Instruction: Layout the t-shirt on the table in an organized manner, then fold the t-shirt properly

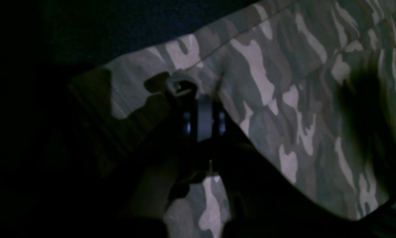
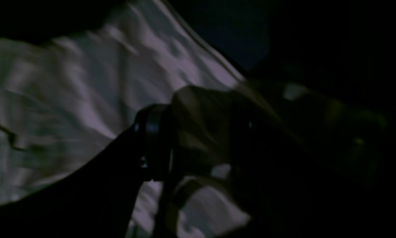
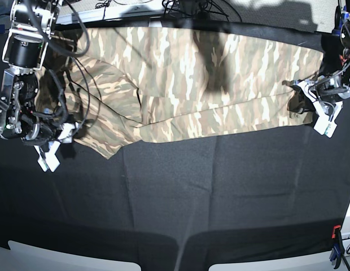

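The camouflage t-shirt (image 3: 180,79) lies stretched sideways across the far half of the black table (image 3: 192,197), with its near edge folded over in a loose band. My left gripper (image 3: 300,97), at the right of the base view, is shut on the shirt's right end. In the left wrist view the jaws (image 1: 198,105) pinch a fold of the cloth (image 1: 284,82). My right gripper (image 3: 70,131), at the left of the base view, is part open at the shirt's left lower corner. In the dark, blurred right wrist view, cloth (image 2: 69,99) lies between that gripper's open fingers.
Cables and a rail (image 3: 186,8) run along the table's far edge. An orange and blue clamp (image 3: 335,248) sits at the near right corner. Black cloth covers the near half of the table. The arm bodies stand at both sides.
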`<control>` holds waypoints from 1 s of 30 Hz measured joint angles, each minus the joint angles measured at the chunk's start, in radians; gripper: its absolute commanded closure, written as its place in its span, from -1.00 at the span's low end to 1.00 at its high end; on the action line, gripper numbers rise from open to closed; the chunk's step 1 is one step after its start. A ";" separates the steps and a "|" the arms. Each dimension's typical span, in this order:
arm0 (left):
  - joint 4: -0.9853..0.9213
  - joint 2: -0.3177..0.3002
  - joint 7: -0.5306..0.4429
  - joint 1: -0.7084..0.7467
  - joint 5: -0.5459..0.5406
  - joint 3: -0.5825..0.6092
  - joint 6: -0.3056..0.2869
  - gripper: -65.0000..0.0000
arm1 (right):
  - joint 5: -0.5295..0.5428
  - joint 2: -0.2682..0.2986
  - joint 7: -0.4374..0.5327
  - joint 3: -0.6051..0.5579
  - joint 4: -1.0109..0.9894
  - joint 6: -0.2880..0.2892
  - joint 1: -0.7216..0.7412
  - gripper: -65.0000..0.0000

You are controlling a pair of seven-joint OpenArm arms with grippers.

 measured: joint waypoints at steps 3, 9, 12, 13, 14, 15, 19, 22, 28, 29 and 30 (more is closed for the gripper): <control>0.000 0.000 0.000 0.000 0.000 0.000 0.000 1.00 | 0.004 0.001 -0.003 0.042 0.006 -0.054 -0.011 0.15; 0.000 0.000 0.000 0.000 0.000 0.000 0.000 1.00 | 0.006 0.002 0.005 0.267 0.038 -0.107 -0.009 0.15; 0.000 0.000 0.000 0.000 0.001 0.000 0.000 1.00 | 0.092 0.010 0.009 0.365 0.039 -0.124 -0.066 0.15; 0.000 0.000 0.000 0.000 0.001 0.000 0.000 1.00 | 0.113 0.008 0.006 0.381 0.039 -0.124 -0.097 0.15; 0.000 0.000 -0.001 0.000 0.000 0.000 0.000 1.00 | 0.121 0.006 0.001 0.391 0.039 -0.120 -0.131 0.15; 0.000 0.000 0.000 0.000 0.001 0.000 0.000 1.00 | 0.127 0.002 -0.005 0.397 0.037 -0.114 -0.162 0.15; 0.000 0.000 0.000 0.000 0.001 0.000 0.000 1.00 | 0.200 -0.002 -0.007 0.398 0.037 0.005 -0.251 0.15; 0.000 0.000 0.000 0.000 0.000 0.000 0.000 1.00 | 0.285 -0.002 -0.003 0.399 0.037 0.008 -0.263 0.15; 0.000 0.000 0.000 0.000 0.000 0.000 0.000 1.00 | 0.297 -0.016 0.062 0.399 0.038 0.008 -0.258 0.15; 0.000 0.000 0.000 0.000 0.000 0.000 0.000 1.00 | 0.286 -0.021 0.082 0.399 0.037 0.008 -0.258 0.15; 0.000 0.000 0.000 0.000 0.000 0.000 0.000 1.00 | 0.280 -0.026 0.093 0.399 0.037 0.008 -0.257 0.15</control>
